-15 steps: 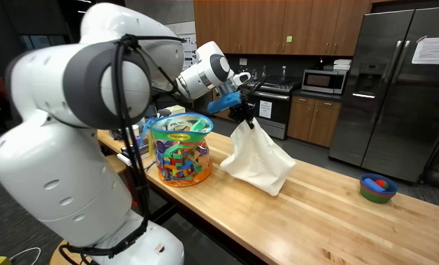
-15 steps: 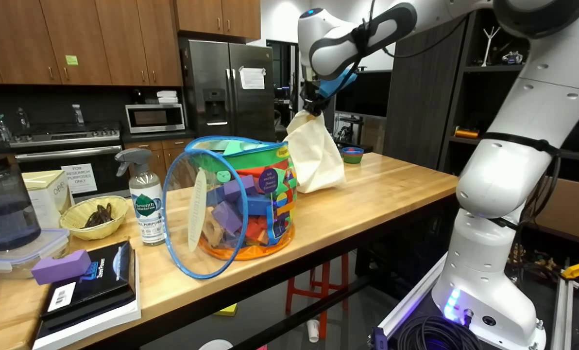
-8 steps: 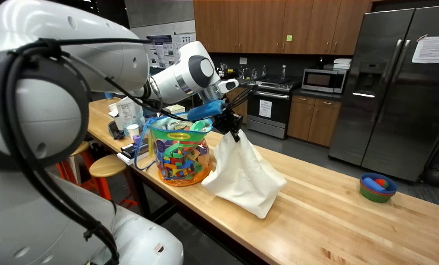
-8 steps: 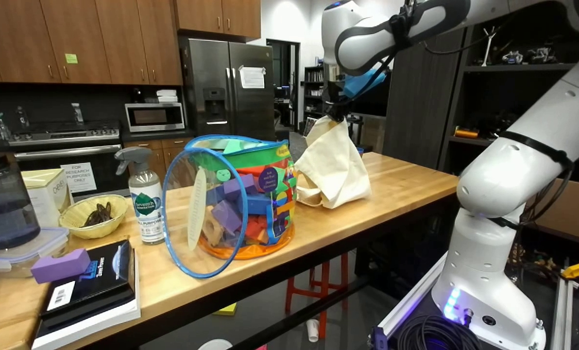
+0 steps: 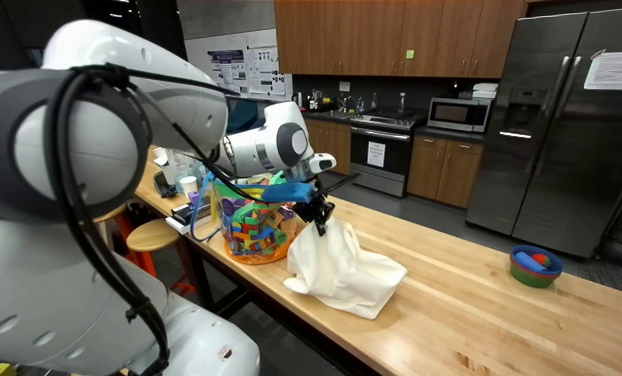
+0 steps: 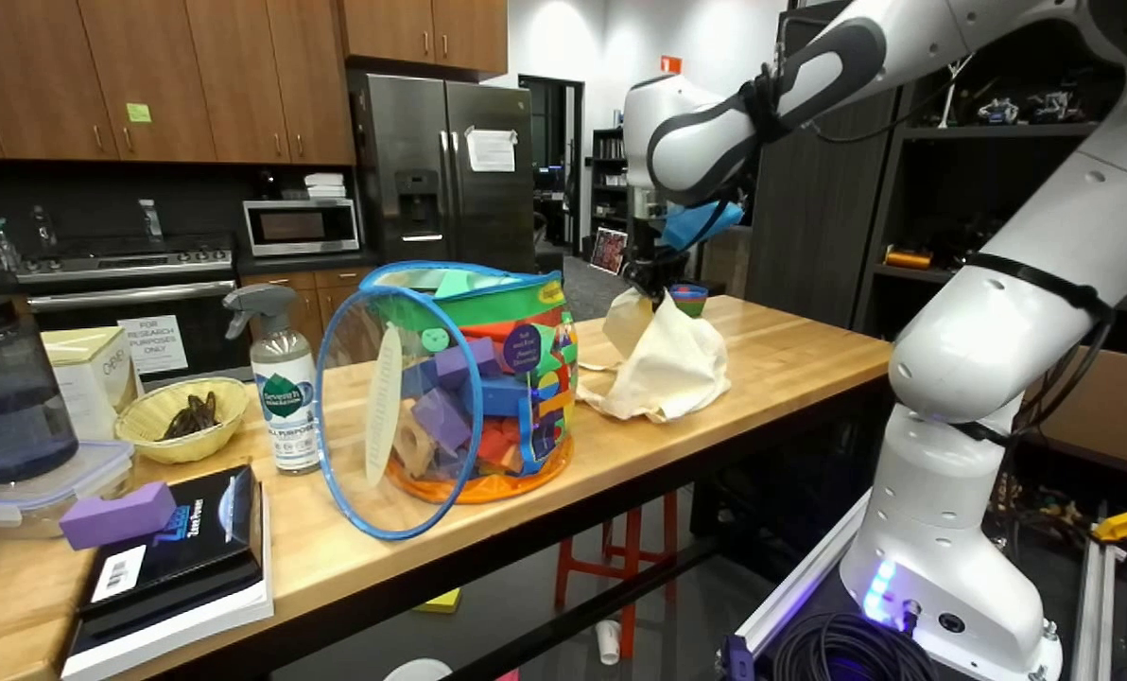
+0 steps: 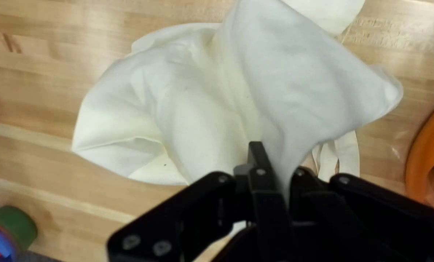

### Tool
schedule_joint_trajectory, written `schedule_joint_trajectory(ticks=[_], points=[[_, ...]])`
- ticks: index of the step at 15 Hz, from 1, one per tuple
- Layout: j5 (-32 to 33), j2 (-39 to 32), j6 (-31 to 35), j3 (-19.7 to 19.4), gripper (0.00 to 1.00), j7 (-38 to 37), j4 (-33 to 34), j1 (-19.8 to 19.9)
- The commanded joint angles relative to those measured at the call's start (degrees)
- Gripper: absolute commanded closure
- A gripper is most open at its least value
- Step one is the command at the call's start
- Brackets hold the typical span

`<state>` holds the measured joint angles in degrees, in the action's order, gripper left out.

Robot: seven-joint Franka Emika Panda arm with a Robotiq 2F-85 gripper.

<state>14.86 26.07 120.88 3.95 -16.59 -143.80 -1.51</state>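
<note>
Containing blocks point(image 6: 445, 416): tub point(image 6: 502, 315) beside cloth point(image 6: 672, 369)

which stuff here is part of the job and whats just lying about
Part of the job:
white cloth, partly resting on the table
tool, pinching the cloth

Apparently just lying about:
clear tub of blocks
spray bottle
yellow basket
purple block
stacked bowls

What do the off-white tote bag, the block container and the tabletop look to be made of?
The tote bag looks like matte woven cloth, perhaps cotton canvas: it falls in soft creases. The block container is probably mostly glossy clear plastic: the blocks show through it. The tabletop looks like satin-finished wood: grain and joined strips show.
</note>
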Motion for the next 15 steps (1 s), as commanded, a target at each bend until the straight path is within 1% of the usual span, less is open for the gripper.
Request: schedule_joint_trajectory(ticks=[1,6,12,15], points=[[-1.30,-6.08,3.50,-1.31,0.99,1.07,-0.67,2.68],[0.13,-9.10,3.52,-4.40,0.99,0.70,-1.11,7.58],[0.37,-8.21,4.04,-9.09,0.99,1.29,-3.03,12.52],[0.57,-7.39,5.34,-11.83,0.99,2.07,-4.40,15.16]])
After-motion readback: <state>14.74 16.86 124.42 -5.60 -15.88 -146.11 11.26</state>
